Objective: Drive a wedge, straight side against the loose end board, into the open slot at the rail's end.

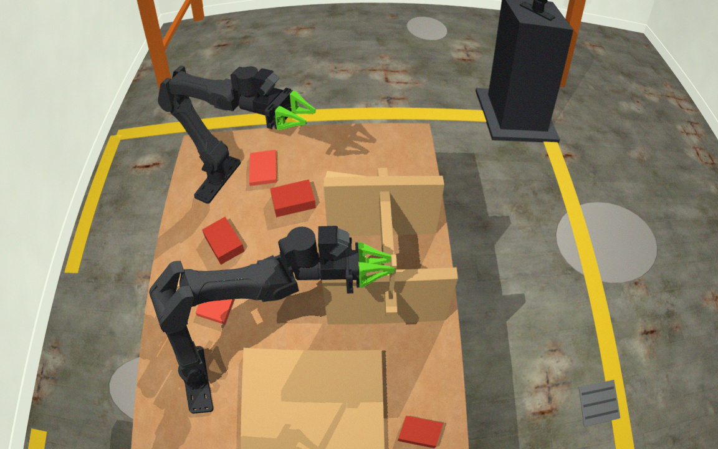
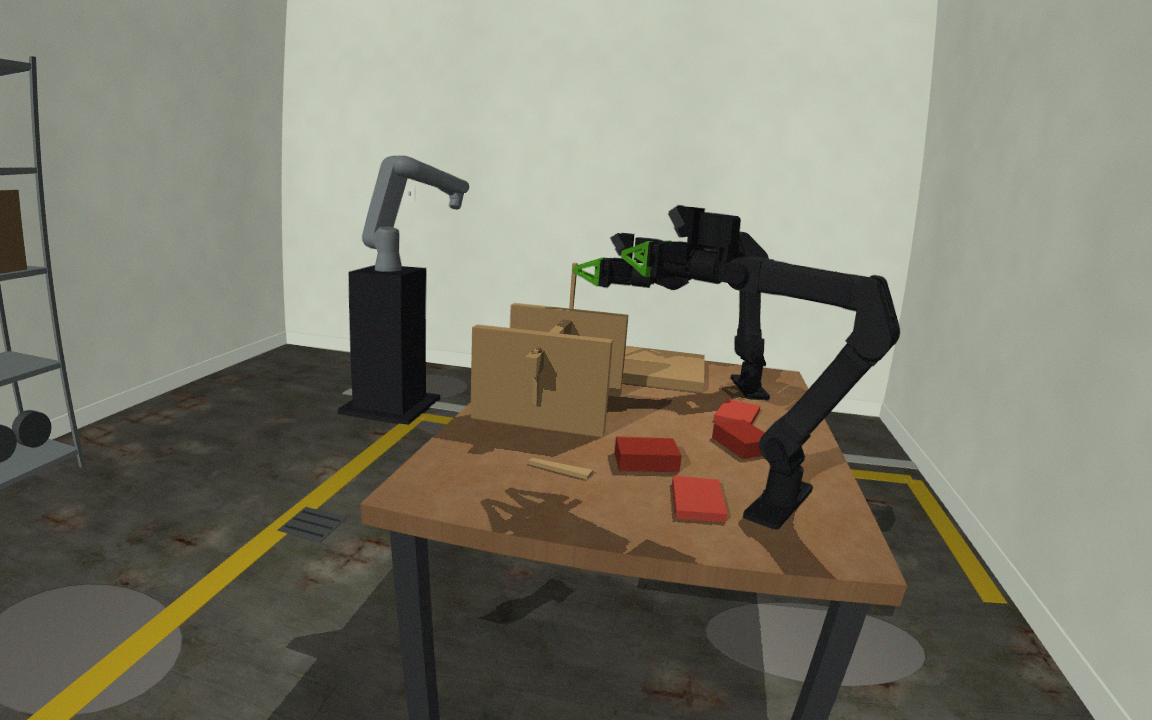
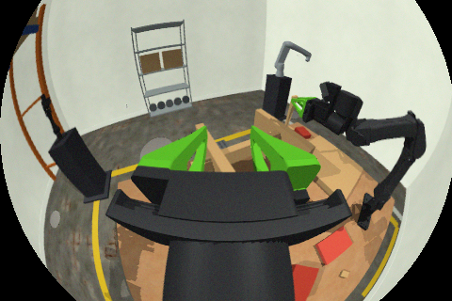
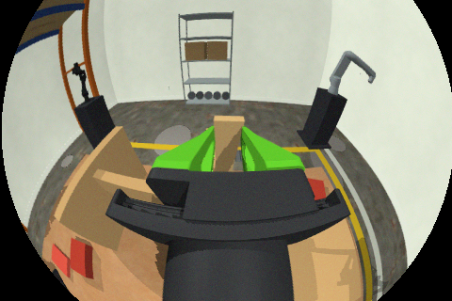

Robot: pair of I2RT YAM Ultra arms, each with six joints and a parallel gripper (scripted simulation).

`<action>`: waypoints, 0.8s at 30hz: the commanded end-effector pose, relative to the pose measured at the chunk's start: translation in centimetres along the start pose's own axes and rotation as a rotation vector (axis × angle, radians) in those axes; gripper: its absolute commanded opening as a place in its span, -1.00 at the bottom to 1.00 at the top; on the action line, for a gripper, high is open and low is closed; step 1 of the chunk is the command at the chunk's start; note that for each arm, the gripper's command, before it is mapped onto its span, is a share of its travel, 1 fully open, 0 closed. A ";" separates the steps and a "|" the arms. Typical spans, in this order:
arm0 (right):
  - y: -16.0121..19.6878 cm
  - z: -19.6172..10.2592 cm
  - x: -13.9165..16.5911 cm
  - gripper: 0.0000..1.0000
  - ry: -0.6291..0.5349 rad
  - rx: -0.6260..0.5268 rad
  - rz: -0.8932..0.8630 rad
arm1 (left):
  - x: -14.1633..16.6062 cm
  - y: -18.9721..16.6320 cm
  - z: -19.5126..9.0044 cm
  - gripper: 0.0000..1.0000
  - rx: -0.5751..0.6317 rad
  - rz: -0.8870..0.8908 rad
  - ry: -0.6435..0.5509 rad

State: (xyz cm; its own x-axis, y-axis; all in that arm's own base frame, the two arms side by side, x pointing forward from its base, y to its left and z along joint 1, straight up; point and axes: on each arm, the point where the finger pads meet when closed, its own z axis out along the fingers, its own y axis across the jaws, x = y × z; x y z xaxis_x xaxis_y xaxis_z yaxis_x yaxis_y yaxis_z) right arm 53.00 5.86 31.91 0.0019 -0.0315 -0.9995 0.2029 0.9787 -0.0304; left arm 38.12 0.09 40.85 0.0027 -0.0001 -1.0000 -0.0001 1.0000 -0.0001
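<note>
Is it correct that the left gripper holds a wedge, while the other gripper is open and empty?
Not the left: the right gripper holds the wedge, as the right wrist view shows. The other gripper is indeed open and empty.

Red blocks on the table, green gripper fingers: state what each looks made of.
The red blocks look like painted wood or plastic: even colour, no visible grain. The bright green openwork fingers seem moulded or printed plastic, smooth and uniformly coloured.
</note>
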 end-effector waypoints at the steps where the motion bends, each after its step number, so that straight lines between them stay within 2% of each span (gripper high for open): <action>1: 0.6 0.1 1.9 -0.98 0.027 -0.007 -0.006 | -2.6 -0.3 0.1 -0.08 0.005 -0.002 -0.060; 4: 0.3 -0.3 0.3 -0.98 -0.010 -0.006 0.012 | -2.6 -0.3 0.1 -0.08 0.005 -0.002 -0.060; 8: 0.4 0.1 2.3 -0.98 0.018 -0.002 -0.002 | -2.6 -0.3 0.1 -0.08 0.005 -0.002 -0.060; 14: 0.2 0.0 0.8 -0.98 -0.009 0.001 0.011 | -2.6 -0.3 0.1 -0.08 0.005 -0.002 -0.060; 16: 0.2 0.0 3.6 -0.98 0.031 0.001 -0.010 | -2.6 -0.3 0.1 -0.08 0.005 -0.002 -0.060; 21: 0.2 -0.1 2.1 -0.98 -0.003 0.000 0.006 | -2.6 -0.3 0.1 -0.08 0.005 -0.002 -0.060; 24: 0.3 -0.2 3.1 -0.98 0.009 -0.001 -0.001 | -2.6 -0.3 0.1 -0.08 0.005 -0.002 -0.060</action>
State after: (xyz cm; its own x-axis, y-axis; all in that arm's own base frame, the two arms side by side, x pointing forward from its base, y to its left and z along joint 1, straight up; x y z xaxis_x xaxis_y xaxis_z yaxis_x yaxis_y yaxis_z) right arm 53.03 5.89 29.43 -0.0085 -0.0342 -0.9994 0.2025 0.9787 -0.0352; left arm 38.12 0.09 40.85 0.0027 -0.0001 -1.0000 -0.0001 1.0000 -0.0001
